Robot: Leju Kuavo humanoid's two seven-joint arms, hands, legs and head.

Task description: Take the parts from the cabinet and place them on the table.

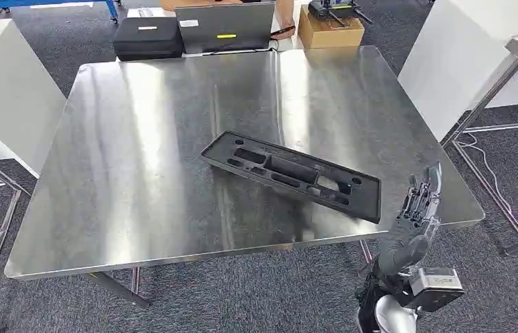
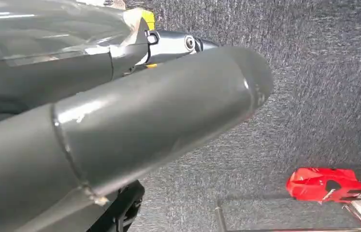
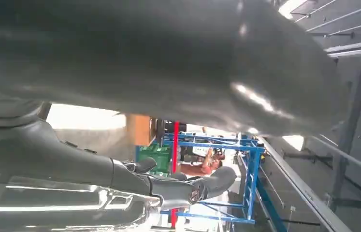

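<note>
Raised beside the near right edge of the steel table (image 1: 124, 173), the robot's right hand (image 1: 419, 208) holds nothing, its fingers extended upward and apart. A long black plastic part (image 1: 294, 173) lies flat on the table, angled across its middle, close to but apart from the hand. The left hand (image 2: 120, 125) is released.

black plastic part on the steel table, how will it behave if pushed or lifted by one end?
The black plastic part looks like a rigid moulding with cutouts, so probably light and stiff with slight flex. It lies flat, so it won't roll or tip. On the polished table it would likely slide and pivot when nudged.
</note>
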